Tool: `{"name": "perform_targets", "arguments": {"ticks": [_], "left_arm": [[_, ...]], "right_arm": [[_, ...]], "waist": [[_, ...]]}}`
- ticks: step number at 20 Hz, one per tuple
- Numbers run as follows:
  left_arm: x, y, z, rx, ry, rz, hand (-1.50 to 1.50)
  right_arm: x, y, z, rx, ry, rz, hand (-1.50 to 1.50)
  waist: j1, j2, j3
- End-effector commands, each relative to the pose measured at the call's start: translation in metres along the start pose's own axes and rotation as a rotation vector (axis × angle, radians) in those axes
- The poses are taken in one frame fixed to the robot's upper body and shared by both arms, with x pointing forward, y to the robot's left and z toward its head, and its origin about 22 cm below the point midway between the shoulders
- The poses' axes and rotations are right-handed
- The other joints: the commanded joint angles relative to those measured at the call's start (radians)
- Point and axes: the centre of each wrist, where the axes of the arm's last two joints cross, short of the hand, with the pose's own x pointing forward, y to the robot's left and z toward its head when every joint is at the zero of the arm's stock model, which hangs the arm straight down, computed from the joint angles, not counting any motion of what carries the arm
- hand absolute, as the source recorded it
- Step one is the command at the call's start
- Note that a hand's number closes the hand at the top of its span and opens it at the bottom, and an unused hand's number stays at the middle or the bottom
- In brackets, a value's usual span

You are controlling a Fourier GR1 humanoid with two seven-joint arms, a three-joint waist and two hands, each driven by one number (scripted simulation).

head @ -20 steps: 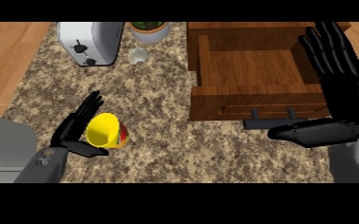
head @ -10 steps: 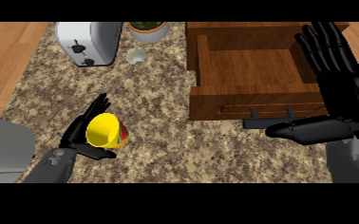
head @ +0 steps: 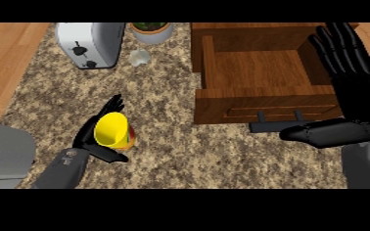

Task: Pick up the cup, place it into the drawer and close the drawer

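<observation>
The yellow cup point(head: 113, 130) is seen at the near left of the granite tabletop point(head: 166, 142), tipped so that its open mouth faces up and to the left. The left hand point(head: 92, 138) is held open beside it: fingers point(head: 108, 108) are straight along the cup's left side, the thumb is hooked under the near side, and the cup is between them. The grey forearm comes in from the lower left edge.

To the right, the wooden drawer point(head: 260, 100) is pulled open, its inside bare wood, its front panel facing near with a dark handle point(head: 278, 122) projecting from it. Between cup and drawer front a broad stretch of bare tabletop is left free, with nothing standing in it.

The right hand point(head: 345, 68) is held open at the right edge of the view, fingers straight and pointing far, lying over the drawer's right wall. Its thumb point(head: 318, 133) is stretched leftward just near of the drawer front, close beside the handle; contact with it cannot be told.

At the far left a silver toaster point(head: 90, 43) is set, with a small clear glass point(head: 139, 56) just right of it and a potted plant point(head: 151, 30) at the far edge. A strip of wooden floor point(head: 18, 54) is shown beyond the tabletop's left edge, and a grey rounded shape point(head: 14, 151) is cut by the near left border.
</observation>
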Motion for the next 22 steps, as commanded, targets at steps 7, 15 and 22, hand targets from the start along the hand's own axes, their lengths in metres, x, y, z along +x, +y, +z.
{"name": "perform_targets", "arguments": {"ticks": [7, 15, 22], "left_arm": [[0.000, -0.024, -0.018, 0.009, -0.310, -0.003, 1.50], [-0.003, -0.014, -0.003, 0.616, -0.326, -0.214, 1.50], [0.031, -0.019, -0.054, 0.437, -0.559, 0.039, 1.50]], "right_arm": [[-0.005, 0.005, 0.007, 0.002, 0.023, 0.023, -1.50], [-0.001, -0.008, -0.001, -0.033, 0.010, 0.017, -1.50], [-0.004, -0.013, 0.001, -0.048, 0.020, 0.016, -1.50]], "waist": [[0.011, -0.003, 0.001], [0.036, -0.002, 0.002], [0.029, -0.012, 0.004]]}}
